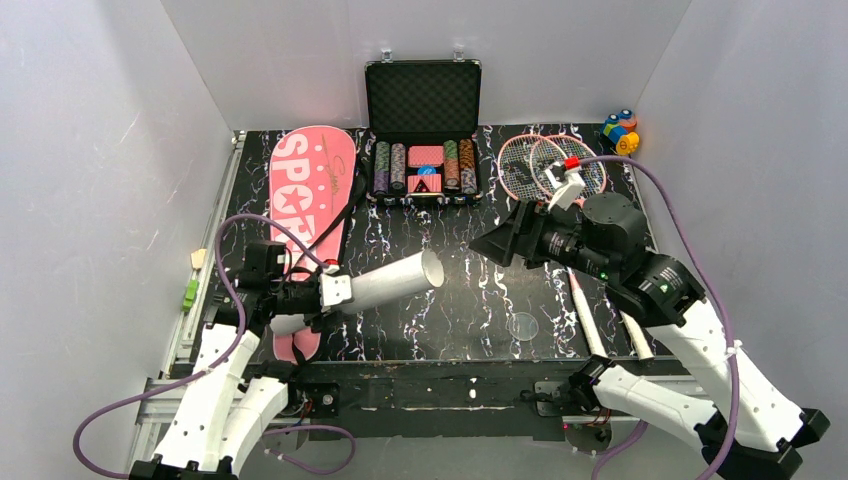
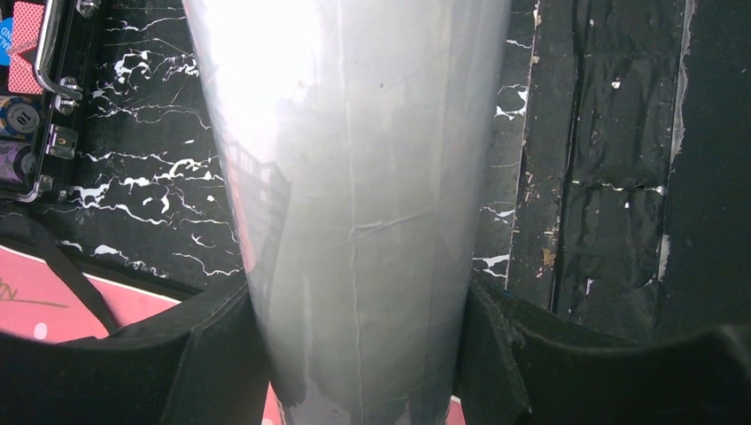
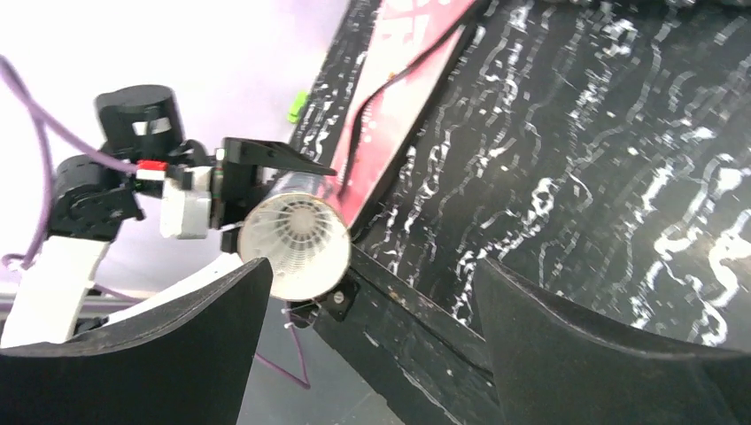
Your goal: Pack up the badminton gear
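Long white tube (image 1: 385, 282) hangs above the desk (image 1: 460, 300) at the near left, lying almost level. The left gripper (image 1: 335, 290) clamps it near its rear, a finger pressed on either side. Behind that gripper the arm covers it, so I cannot tell where its rear end finishes. In the left wrist view the long white tube fills the middle of the frame and blocks most of what lies beyond.

Its open mouth faces the right gripper (image 1: 497, 240), which stands spread wide and empty, well apart from it. In the right wrist view, radiating white ribs show inside the mouth. They may be a shuttlecock's feathers, but they are too blurred to be sure.

Two pink-framed rackets (image 1: 525, 170) lie at the back right with their heads overlapping. The right arm hides the shafts, and only the white handles (image 1: 585, 315) come out below it, near the front edge.

The pink cover (image 1: 305, 190) lies along the left side, with the left arm and the tube hiding part of it and the last of its lettering. Its black strap (image 1: 345, 215) trails off its right edge.

An open black case of poker chips (image 1: 422, 100) sits at the back centre, between cover and rackets. A small multicoloured toy (image 1: 619, 131) sits in the back right corner. A faint clear round disc (image 1: 522, 326) lies on the desk between the arms, hard to make out.
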`<state>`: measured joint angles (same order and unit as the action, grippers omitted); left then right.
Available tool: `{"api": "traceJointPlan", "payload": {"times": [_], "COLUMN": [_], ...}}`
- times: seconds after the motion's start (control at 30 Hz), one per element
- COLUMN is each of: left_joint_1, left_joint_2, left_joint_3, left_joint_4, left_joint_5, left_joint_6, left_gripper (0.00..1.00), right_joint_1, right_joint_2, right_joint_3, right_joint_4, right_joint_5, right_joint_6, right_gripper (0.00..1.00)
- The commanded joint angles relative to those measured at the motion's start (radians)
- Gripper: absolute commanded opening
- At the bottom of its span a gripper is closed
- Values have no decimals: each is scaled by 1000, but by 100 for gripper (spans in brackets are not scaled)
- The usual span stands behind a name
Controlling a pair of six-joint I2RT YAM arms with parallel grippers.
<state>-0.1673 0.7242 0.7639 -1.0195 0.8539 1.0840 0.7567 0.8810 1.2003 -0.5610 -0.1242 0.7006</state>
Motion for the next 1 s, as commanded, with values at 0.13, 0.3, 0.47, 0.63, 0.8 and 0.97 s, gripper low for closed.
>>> {"api": "traceJointPlan", "payload": {"times": [0.13,0.3,0.47,0.63,0.8,0.97], "left_joint_1": [-1,-1,-1,-1,-1,-1], "left_joint_2": [-24,-40,-48,-46,-48,-57], "left_joint_3": [-21,-52,-72,-82,-88,-93], "left_joint_4": [-21,-18,-30,-32,-33,-31], "left_joint_5": [-31,-92,-105,-104,-99,-101], "left_joint_6": [101,136,163,166,160,158], "left_gripper": [46,46,46,46,45,45], "right_joint_1": [-109,-108,-106,-107,-106,-106], "right_joint_2": [95,169,224,265,294,314], "right_joint_3": [-152,-321,-408,-463,-513,-554], "right_joint_4": [-279,-228,-175,-131,-95,-67], "right_joint_5": [149,206,261,274,270,266], "right_joint_6": [19,88,116,122,126,132], "right_gripper": [86,80,74,66,57,54]}}
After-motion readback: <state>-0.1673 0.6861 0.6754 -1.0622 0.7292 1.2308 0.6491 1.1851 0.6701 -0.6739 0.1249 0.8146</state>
